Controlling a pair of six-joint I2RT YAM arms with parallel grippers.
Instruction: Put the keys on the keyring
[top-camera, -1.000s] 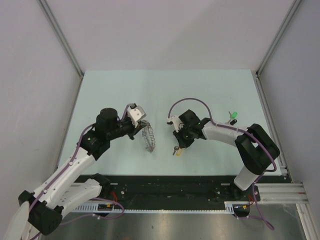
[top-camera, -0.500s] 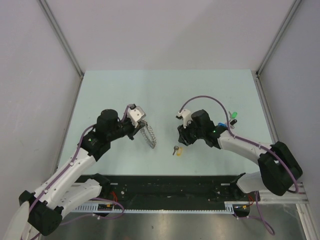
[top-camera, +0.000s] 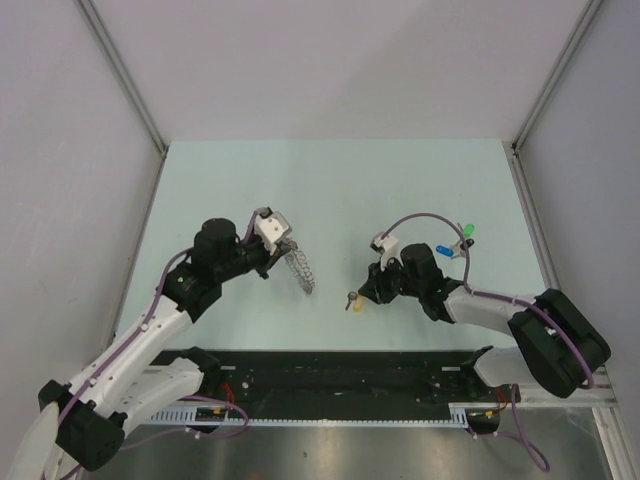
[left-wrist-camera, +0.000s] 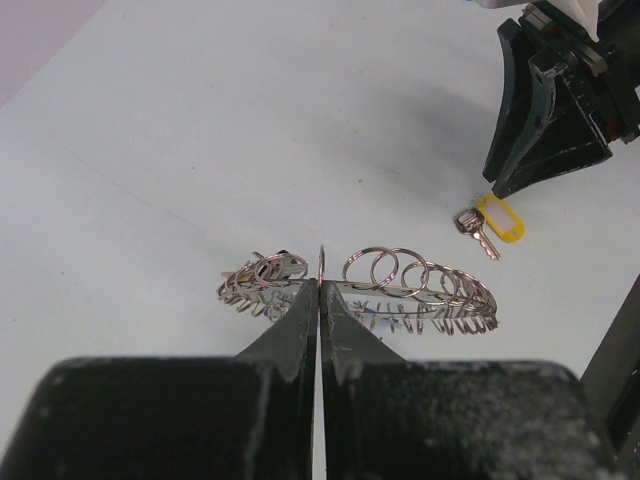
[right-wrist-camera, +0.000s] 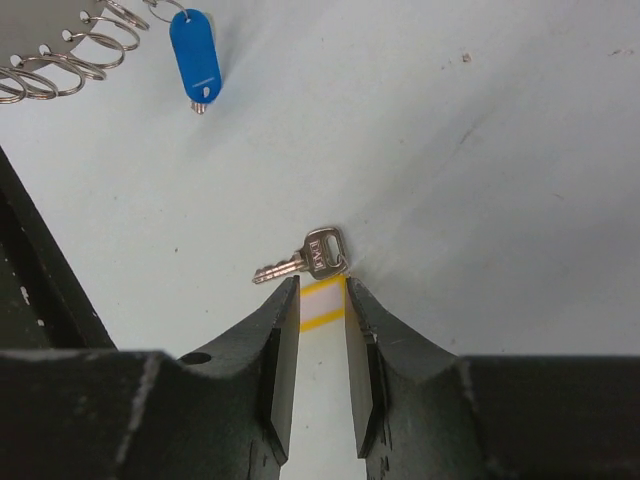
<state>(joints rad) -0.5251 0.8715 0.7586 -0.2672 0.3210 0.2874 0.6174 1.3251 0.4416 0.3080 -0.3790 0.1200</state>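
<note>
The keyring (left-wrist-camera: 420, 290), a wide coil of wire loops, hangs just above the table. My left gripper (left-wrist-camera: 320, 285) is shut on one thin loop at its middle. In the top view the keyring (top-camera: 301, 270) hangs from the left gripper (top-camera: 285, 250). A silver key (right-wrist-camera: 312, 256) with a yellow tag (right-wrist-camera: 322, 303) lies on the table. My right gripper (right-wrist-camera: 322, 288) is low over it, and the tag fills the gap between the two fingers. The top view shows that key (top-camera: 352, 301) at the right gripper's (top-camera: 365, 291) tip. A blue tag (right-wrist-camera: 195, 55) sits beside wire loops (right-wrist-camera: 60, 62).
A blue-capped key (top-camera: 446, 250) and a green-capped key (top-camera: 465, 232) lie behind the right arm near the table's right edge. The black rail (top-camera: 330, 375) runs along the near edge. Grey walls close in the table on both sides and at the back.
The right arm swung right and its gripper rose a little over the yellow-tagged key, the jaws widening and then narrowing over the tag. The key stayed put. The left gripper kept its hold.
</note>
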